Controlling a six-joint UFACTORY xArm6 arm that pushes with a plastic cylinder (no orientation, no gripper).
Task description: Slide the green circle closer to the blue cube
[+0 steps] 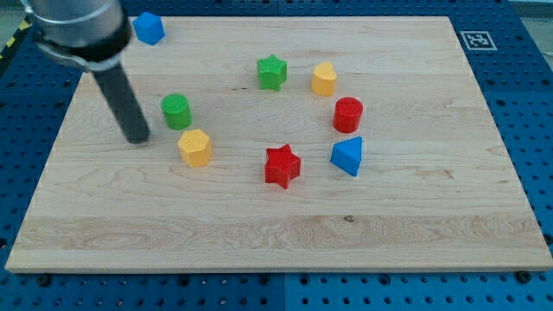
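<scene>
The green circle point(176, 111) is a short green cylinder standing on the wooden board at the view's left of centre. The blue cube point(149, 28) sits near the board's top left corner, well above the green circle. My tip point(138, 138) rests on the board just to the left of and slightly below the green circle, with a small gap between them. The dark rod rises from the tip up and to the left, toward the blue cube's left side.
A yellow hexagon block point(195, 147) lies just below right of the green circle. A green star point(272, 72), a yellow block point(324, 79), a red cylinder point(348, 114), a blue triangle block point(348, 155) and a red star point(282, 166) form a ring in the middle.
</scene>
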